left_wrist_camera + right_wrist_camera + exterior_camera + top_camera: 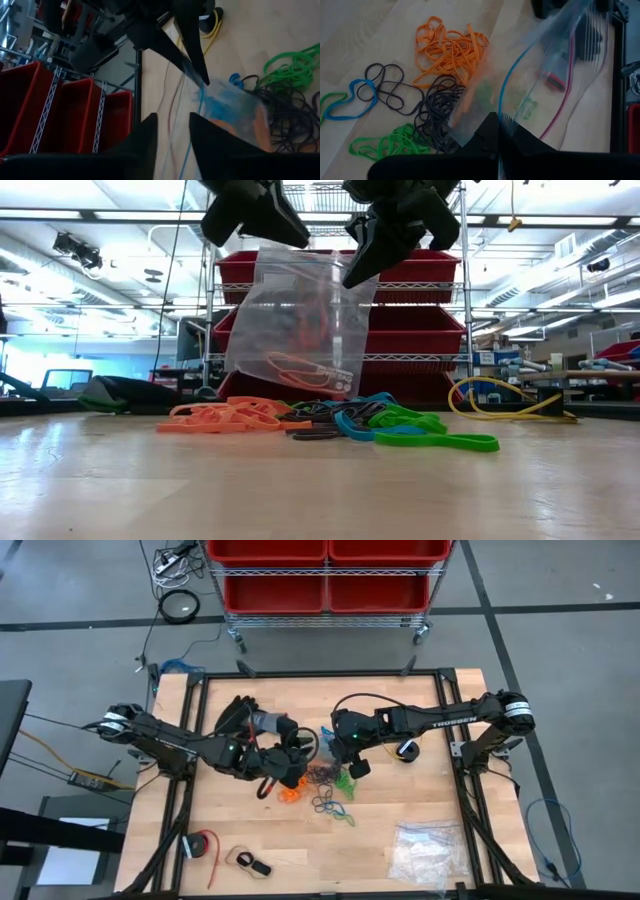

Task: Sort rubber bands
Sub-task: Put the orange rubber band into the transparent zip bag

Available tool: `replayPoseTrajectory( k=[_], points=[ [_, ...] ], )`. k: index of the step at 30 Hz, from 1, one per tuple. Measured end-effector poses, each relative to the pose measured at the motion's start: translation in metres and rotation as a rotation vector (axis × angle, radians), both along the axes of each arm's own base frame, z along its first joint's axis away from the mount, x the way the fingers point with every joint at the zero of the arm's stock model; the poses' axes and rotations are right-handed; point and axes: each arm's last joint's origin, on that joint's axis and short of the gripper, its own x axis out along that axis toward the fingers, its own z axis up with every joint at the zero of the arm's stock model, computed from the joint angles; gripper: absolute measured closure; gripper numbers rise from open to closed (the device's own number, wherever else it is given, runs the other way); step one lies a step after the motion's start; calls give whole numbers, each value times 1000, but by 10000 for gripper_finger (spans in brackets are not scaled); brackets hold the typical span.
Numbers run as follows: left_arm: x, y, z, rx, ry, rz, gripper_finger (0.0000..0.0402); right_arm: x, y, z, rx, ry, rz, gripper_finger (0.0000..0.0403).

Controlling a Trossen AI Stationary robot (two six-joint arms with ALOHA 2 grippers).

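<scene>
A clear zip bag [300,320] is held hanging above the middle of the table [420,860], its lower edge just over the pile. The right gripper [365,255] is pressed together on the bag's top edge; in the right wrist view the film is seen pinched between the dark fingers. The left gripper [285,225] stands at the bag's other top corner. In the left wrist view its fingers [150,135] are parted with a narrow gap, and the bag's edge runs up toward that gap, but it cannot be told whether the film is gripped there.

The rubber bands [325,785] lie on the table directly beneath the bag: an orange heap [450,50], a black tangle [440,107], green loops [390,142] and a blue loop [350,100]. Colours are grouped loosely but overlap at the black tangle. A few orange bands appear to be inside the bag already.

Step in hand, as judged: the bag mouth is being held or opened so bands of one colour can be dropped in.

Notes for doing it well:
- The mouth should be spread by the two grips before any band is fetched.
- The right pinch should be kept firm, since the bag hangs from it.
- One colour should be lifted at a time, clear of the black tangle.
- The bag bottom should be kept off the pile, lest bands be dragged.
</scene>
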Motion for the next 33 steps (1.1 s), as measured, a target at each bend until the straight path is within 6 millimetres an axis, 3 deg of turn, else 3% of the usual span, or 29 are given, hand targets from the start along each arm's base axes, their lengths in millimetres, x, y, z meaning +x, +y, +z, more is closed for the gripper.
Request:
replayPoseTrajectory(
  k=[4, 9, 14, 18, 22, 29, 33],
  points=[
    [-4, -1, 4, -12, -2, 13, 235, 0, 0, 0, 0, 1, -1, 403],
    [-16, -1, 29, -65, -39, 78, 218, 0, 0, 0, 0, 5, 0, 403],
    [-46, 3, 50, -182, -93, 140, 218, -2, -1, -1, -19, 23, -4, 403],
    [-74, 10, 48, -339, -114, 143, 218, -5, -3, -4, -115, 73, 0, 403],
    [-88, 11, 20, -490, -111, 115, 218, -7, -4, -3, -177, 102, 12, 403],
    [-92, 15, -68, -729, -116, 83, 218, -18, 1, 5, -181, 130, 40, 403],
    [-97, 28, -104, -811, -168, 153, 218, -27, 6, 11, -148, 142, 76, 403]
  ],
)
